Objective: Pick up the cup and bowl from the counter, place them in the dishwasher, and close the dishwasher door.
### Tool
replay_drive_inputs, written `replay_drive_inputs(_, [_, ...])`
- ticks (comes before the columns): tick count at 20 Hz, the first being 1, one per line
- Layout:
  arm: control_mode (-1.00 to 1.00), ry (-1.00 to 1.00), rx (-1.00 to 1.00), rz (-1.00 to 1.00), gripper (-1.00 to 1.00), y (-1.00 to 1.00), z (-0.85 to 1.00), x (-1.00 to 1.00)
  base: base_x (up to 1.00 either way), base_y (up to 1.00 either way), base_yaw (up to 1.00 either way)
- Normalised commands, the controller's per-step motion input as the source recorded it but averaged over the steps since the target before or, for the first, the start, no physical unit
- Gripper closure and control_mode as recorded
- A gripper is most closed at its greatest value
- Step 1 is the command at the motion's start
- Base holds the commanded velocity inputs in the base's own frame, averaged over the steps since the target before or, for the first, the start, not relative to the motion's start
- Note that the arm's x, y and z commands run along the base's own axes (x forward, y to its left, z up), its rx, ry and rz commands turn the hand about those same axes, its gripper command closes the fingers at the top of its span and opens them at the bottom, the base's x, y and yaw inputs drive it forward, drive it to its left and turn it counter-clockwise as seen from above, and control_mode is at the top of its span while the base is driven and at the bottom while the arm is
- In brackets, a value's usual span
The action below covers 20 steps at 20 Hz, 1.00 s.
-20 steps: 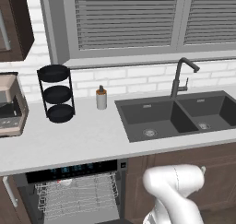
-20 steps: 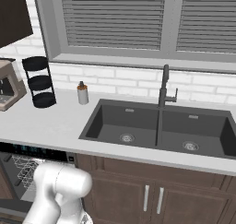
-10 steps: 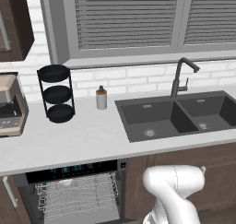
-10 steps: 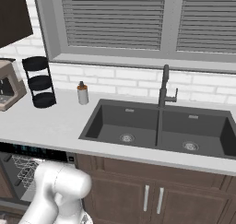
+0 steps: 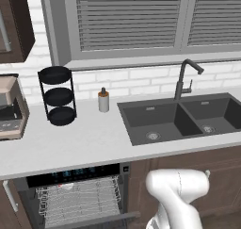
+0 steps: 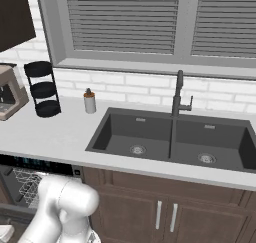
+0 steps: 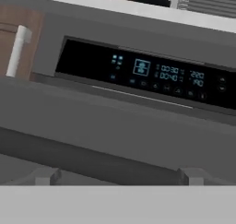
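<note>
The dishwasher (image 5: pixel 75 174) sits under the counter (image 5: pixel 84 143), and its white wire rack (image 5: pixel 80 202) shows from above. The dishwasher door (image 5: pixel 101 219) leans partly open, its top edge crossing the bottom of the left base view. In the hand view the door's grey panel (image 7: pixel 115 126) is very close, with its dark bar handle (image 7: pixel 92 161) just below and the black control strip (image 7: pixel 147 75) with bluish display above. My white arm (image 5: pixel 176 195) bends down low in front of the cabinets (image 6: pixel 60 207). The cup and the bowl are mostly out of view, with just a white and red piece showing at the back of the rack.
On the counter stand a black tiered rack (image 5: pixel 57 95), a small bottle (image 5: pixel 103 101) and a coffee machine (image 5: pixel 9 108). A dark double sink (image 5: pixel 183 117) with a faucet (image 5: pixel 186 77) lies to the right. Brown cabinet doors (image 6: pixel 165 212) flank the dishwasher.
</note>
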Motion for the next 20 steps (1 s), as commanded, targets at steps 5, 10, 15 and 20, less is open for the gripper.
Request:
replay_drive_inputs(5, [-1.00,-0.23,0.00,0.00,-1.00,0.00,-0.73,1.00,0.00,0.00,0.00])
replay_drive_inputs(10, [-1.00,-0.18,0.00,0.00,-1.00,0.00,-0.72,1.00,0.00,0.00,0.00])
replay_drive_inputs(15, [-1.00,-0.14,0.00,0.00,-1.00,0.00,-0.71,1.00,0.00,0.00,0.00])
replay_drive_inputs(20, [-1.00,-0.13,-0.03,-0.01,-1.00,0.00,-0.67,1.00,0.00,0.00,0.00])
